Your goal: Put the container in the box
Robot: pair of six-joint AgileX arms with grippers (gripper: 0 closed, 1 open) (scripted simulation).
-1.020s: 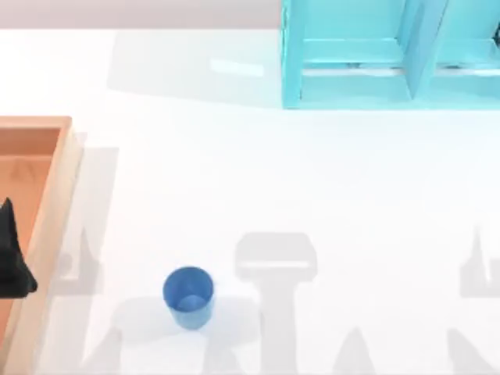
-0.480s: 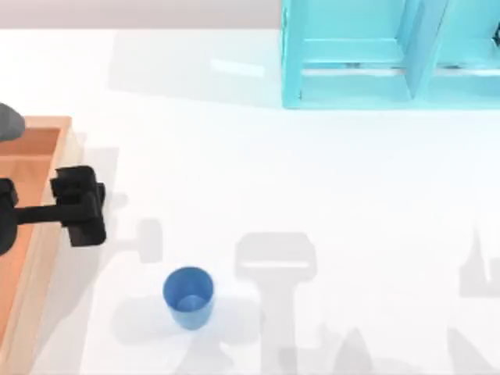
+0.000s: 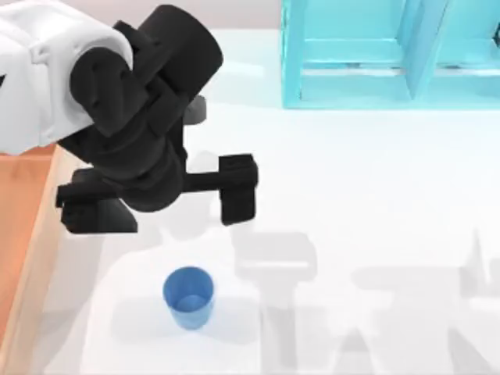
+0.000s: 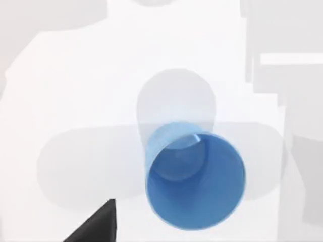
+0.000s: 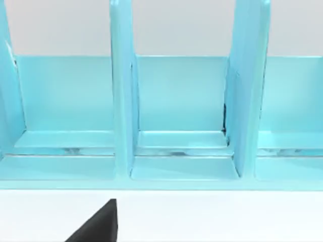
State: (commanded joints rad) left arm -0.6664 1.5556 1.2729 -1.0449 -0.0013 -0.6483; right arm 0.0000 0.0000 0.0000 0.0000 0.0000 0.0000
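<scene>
The container is a small blue cup [image 3: 188, 297] standing upright on the white table near the front, left of centre. My left gripper [image 3: 168, 201] hovers high over the table just behind the cup, its two black fingers [image 3: 238, 190] spread wide and open with nothing between them. The left wrist view looks down into the cup [image 4: 194, 181], with one black fingertip [image 4: 96, 227] at the picture's edge. The box [image 3: 39, 242] lies at the table's left edge, partly hidden by my left arm. A black part of my right gripper [image 5: 98, 224] faces the shelf unit.
A turquoise shelf unit [image 3: 391, 55] with upright dividers stands at the back right of the table, and the right wrist view faces its compartments [image 5: 179, 101]. White table surface stretches between the cup and the shelf.
My left arm has swung from over the box at the left edge to the right and a little down, now hanging over the table behind the cup. The cup has not moved.
</scene>
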